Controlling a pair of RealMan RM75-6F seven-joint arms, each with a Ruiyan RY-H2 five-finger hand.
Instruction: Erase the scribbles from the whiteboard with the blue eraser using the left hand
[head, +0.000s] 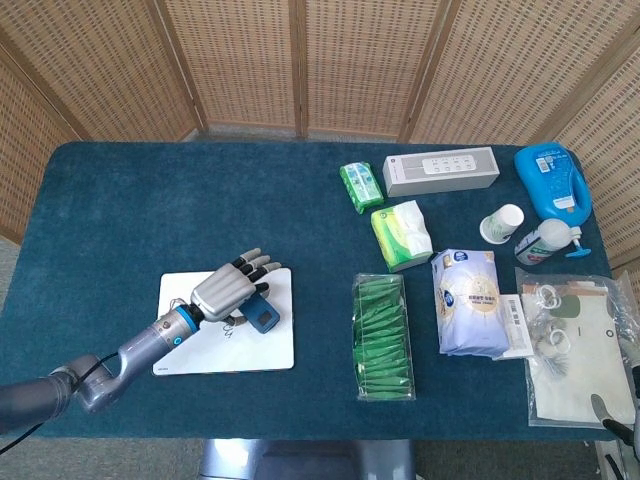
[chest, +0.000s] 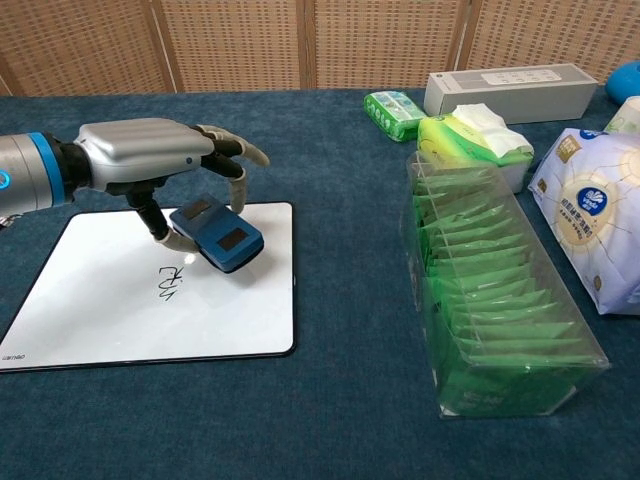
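Whiteboard (chest: 150, 310) lies flat on the table (chest: 330, 400) beneath our left hand (chest: 150, 165), its black scribble (chest: 168, 283) just below the thumb. We grip the blue eraser (chest: 216, 235) between thumb and fingers, tilted, with its lower edge a little above the board's surface beside the scribble.

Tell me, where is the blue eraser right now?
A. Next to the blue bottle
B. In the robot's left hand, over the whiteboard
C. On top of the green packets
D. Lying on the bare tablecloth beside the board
B. The left hand holds the eraser above the whiteboard, just right of the scribbles, which are not yet wiped.
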